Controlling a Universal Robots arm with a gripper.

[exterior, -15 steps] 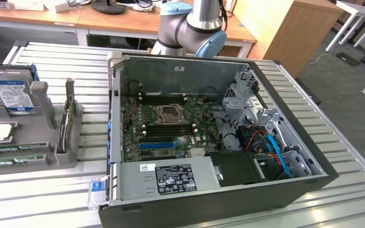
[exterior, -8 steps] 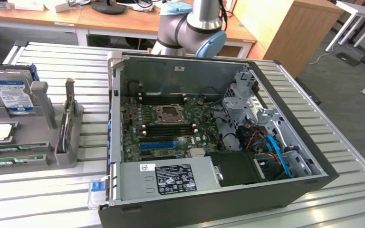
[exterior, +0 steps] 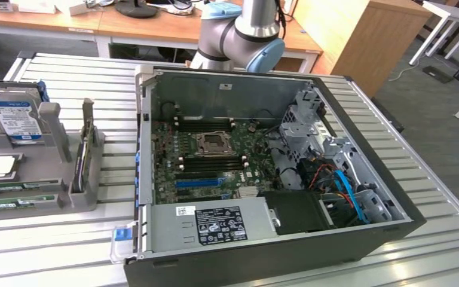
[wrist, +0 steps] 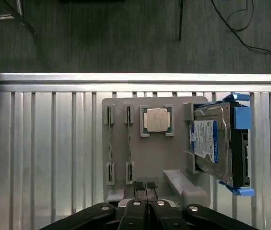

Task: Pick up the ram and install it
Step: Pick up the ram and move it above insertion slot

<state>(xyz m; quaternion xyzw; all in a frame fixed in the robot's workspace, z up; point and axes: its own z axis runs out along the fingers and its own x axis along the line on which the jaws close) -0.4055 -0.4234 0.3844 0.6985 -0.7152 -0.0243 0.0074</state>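
On the ribbed metal table (exterior: 70, 72), with wooden desks (exterior: 134, 24) behind it and grey carpet (exterior: 429, 119) around it, I see the open computer case (exterior: 277, 179) beside a grey holder (wrist: 154, 158). Through the wrist camera my claw (wrist: 144, 184) is pinched shut on nothing over the holder's edge. The ram (wrist: 129, 143) stands on edge in its cradle, close by the fingertips but apart from them.
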